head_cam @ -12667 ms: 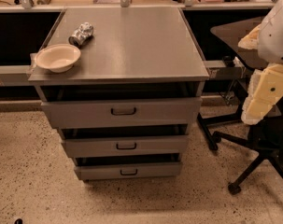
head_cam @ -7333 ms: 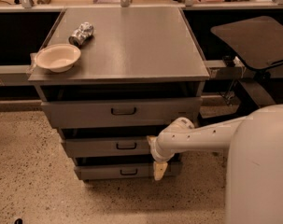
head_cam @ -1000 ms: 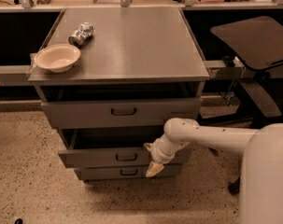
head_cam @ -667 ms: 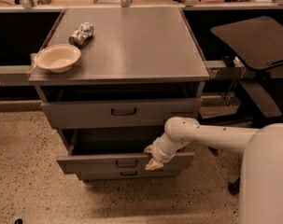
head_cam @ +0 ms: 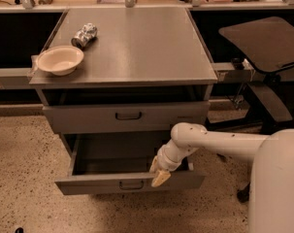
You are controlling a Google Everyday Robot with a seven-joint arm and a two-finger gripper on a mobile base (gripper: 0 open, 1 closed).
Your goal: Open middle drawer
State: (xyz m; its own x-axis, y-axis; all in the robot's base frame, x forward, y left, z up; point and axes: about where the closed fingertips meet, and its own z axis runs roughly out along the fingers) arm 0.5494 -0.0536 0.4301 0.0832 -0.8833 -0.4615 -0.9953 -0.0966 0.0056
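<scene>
Your gripper [head_cam: 159, 174] sat at the top edge of the middle drawer [head_cam: 95, 184] front, just right of its small dark loop handle [head_cam: 131, 185], touching or nearly touching the metal; how wide it stood could not be told. Your white arm [head_cam: 219, 142] reached in from the right, over the drawer's open right corner. The middle drawer stood pulled well out of the grey cabinet [head_cam: 137, 42], its inside showing, its front directly under the gripper. Above it the top drawer [head_cam: 83, 117] was closed. On the cabinet top, far left, sat a pale bowl [head_cam: 60, 60] with a crumpled silvery object [head_cam: 84, 35] behind it. An office chair [head_cam: 263, 42] stood to the right.
</scene>
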